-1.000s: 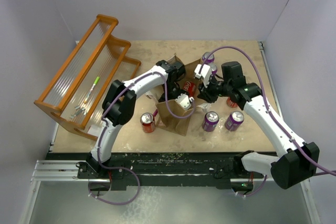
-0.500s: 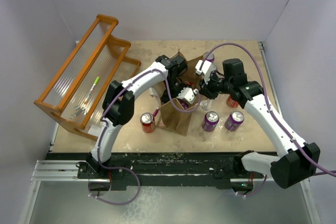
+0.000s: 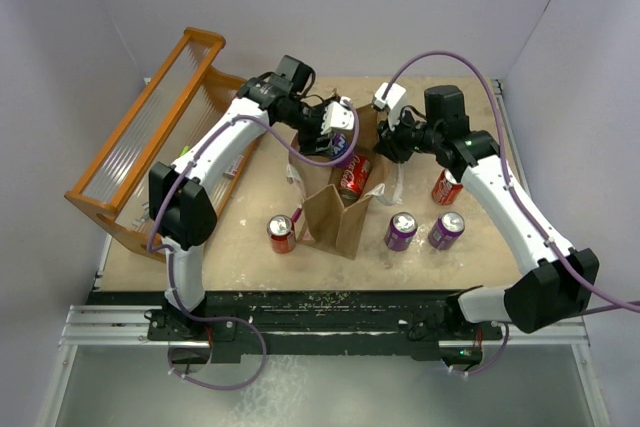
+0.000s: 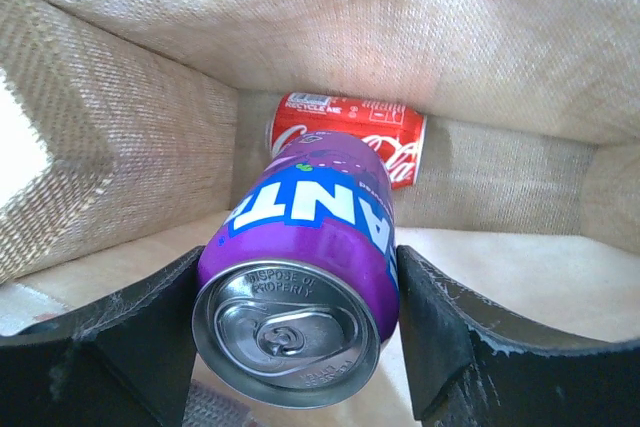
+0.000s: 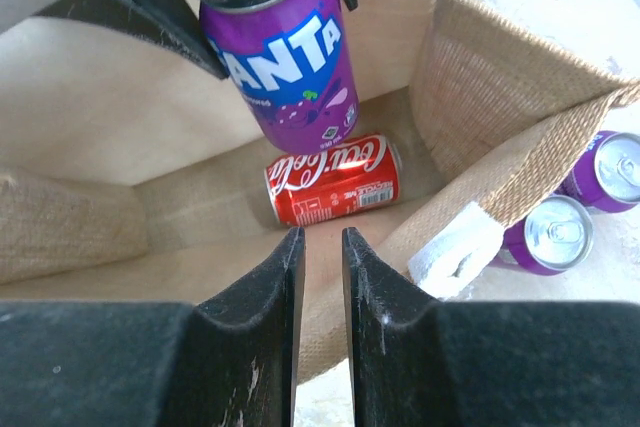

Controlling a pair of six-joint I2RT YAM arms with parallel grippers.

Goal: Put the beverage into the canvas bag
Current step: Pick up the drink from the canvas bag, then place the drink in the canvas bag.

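The tan canvas bag (image 3: 335,219) stands open mid-table, with a red cola can (image 3: 354,175) lying on its floor. My left gripper (image 3: 337,139) is shut on a purple Fanta can (image 4: 300,237), held tilted in the bag's mouth above the red can (image 4: 350,132). The right wrist view shows the purple can (image 5: 285,47) over the red can (image 5: 335,180). My right gripper (image 5: 322,242) is at the bag's right rim (image 5: 480,77), jaws nearly together with the fabric edge between them. A white handle (image 5: 455,247) hangs beside it.
An orange slatted rack (image 3: 150,147) stands at the back left. A red can (image 3: 282,232) stands left of the bag. Two purple cans (image 3: 400,230) (image 3: 446,229) and a red can (image 3: 447,187) stand to its right.
My left arm has risen from low inside the bag up to its back edge and now holds a purple can over the opening. My right gripper shifted slightly back along the rim.
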